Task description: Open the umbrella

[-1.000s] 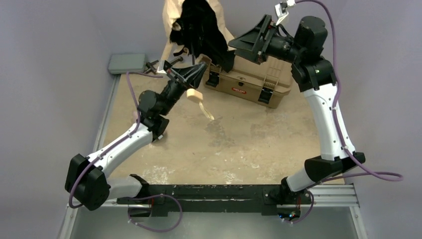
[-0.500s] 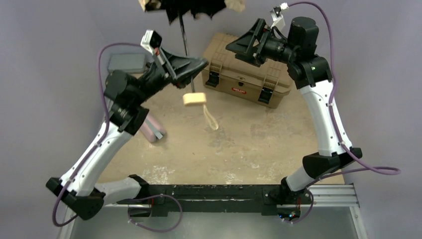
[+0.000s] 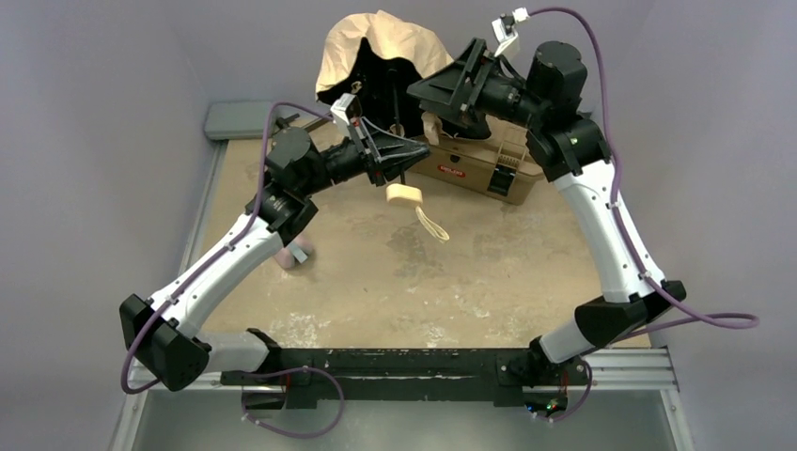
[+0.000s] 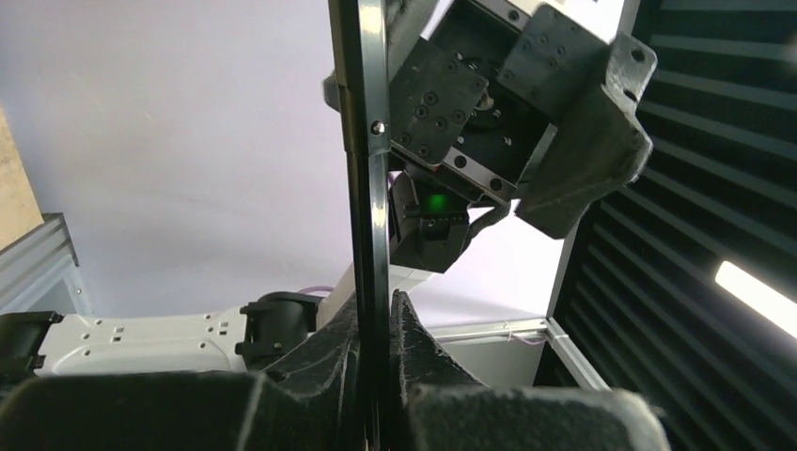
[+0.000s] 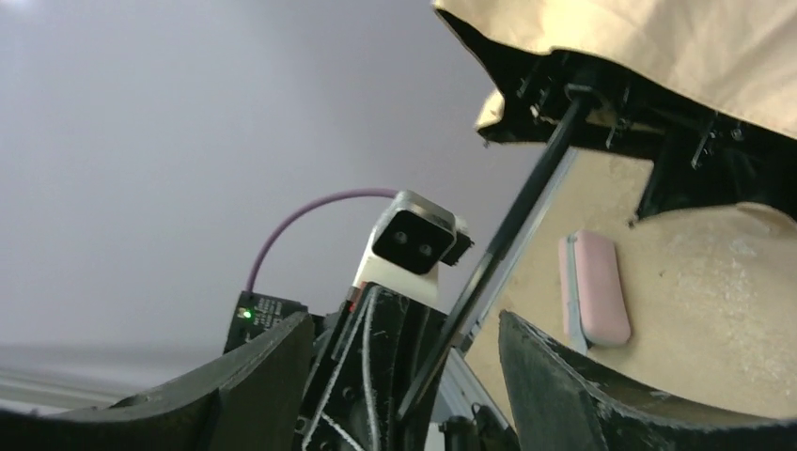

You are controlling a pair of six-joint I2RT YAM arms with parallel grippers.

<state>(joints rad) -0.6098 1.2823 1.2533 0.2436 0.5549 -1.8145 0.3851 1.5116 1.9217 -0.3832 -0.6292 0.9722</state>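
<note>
The umbrella's beige canopy with its black underside hangs bunched at the back, above the table. Its thin black shaft runs down through my left gripper, which is shut on it; in the left wrist view the fingers pinch the shaft. The cream knob handle and its strap dangle below the left gripper. My right gripper is open just below the canopy. In the right wrist view the shaft is just beyond the tips of its spread fingers, with the canopy above.
A tan hard toolbox stands at the back behind both grippers. A pink pouch lies on the tabletop, partly under the left arm. A grey flat box sits at the back left corner. Walls close in on three sides.
My left gripper has swung right and down with the shaft, bringing the canopy back into view. The right gripper has moved left, so the shaft now lies just beyond its open fingertips.
</note>
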